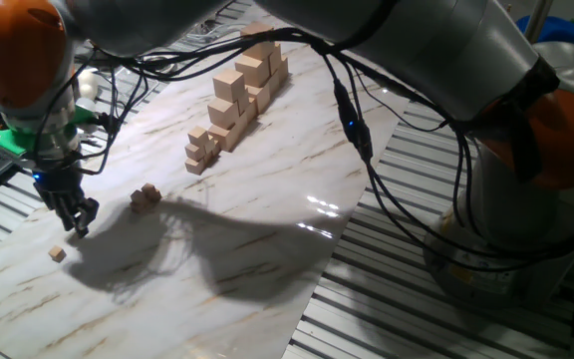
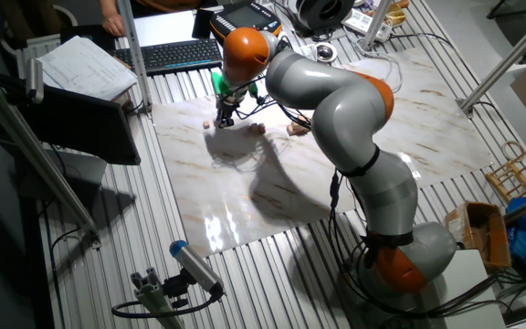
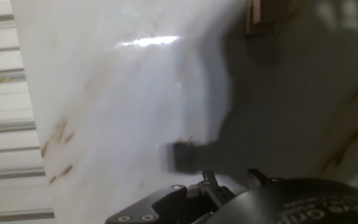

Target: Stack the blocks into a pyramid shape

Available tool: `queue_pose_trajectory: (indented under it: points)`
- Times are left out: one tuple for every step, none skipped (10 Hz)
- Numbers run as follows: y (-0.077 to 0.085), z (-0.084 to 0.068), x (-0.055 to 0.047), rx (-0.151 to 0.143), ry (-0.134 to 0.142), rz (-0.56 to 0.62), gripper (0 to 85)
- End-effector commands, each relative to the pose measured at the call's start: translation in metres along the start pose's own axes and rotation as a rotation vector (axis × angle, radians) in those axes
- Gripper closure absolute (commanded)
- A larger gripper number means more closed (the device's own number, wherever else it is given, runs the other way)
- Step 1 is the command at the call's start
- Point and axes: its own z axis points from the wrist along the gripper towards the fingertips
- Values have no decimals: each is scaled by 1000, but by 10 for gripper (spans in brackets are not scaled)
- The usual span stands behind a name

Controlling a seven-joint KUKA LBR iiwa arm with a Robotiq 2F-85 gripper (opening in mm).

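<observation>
My gripper [image 1: 76, 217] hangs just above the marble board at its left end, dark fingers pointing down and a little apart, with nothing seen between them. One tiny tan block [image 1: 58, 254] lies alone on the board just in front of and left of the gripper. A small cluster of two or three tiny blocks [image 1: 145, 195] sits to the gripper's right. In the other fixed view the gripper [image 2: 219, 119] is at the board's far left, with the cluster [image 2: 257, 128] beside it. The hand view is blurred and shows part of a block [image 3: 260, 15] at the top edge.
A tall stepped stack of much bigger pale wooden cubes [image 1: 237, 95] stands at the back of the marble board [image 1: 267, 219]. Slatted metal table [image 1: 417, 289] surrounds the board. A keyboard [image 2: 176, 55] and papers lie beyond the far edge. Cables hang from the arm over the board.
</observation>
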Motion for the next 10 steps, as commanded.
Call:
queue_pose_trajectory:
  points:
    - [1, 1, 0, 0, 5, 0, 510]
    - [1, 2, -1, 1, 22, -4, 510]
    - [0, 1, -1, 12, 21, -29, 340]
    - [0, 1, -1, 14, 5, -70, 340]
    - [0, 1, -1, 21, -8, -101, 340]
    - [0, 1, -1, 34, -6, -126, 340]
    - [0, 1, -1, 42, -12, -140, 340]
    - [0, 1, -1, 43, 5, -144, 340]
    - [0, 1, -1, 46, 28, -136, 340]
    - [2, 2, 3, 45, 20, -121, 340]
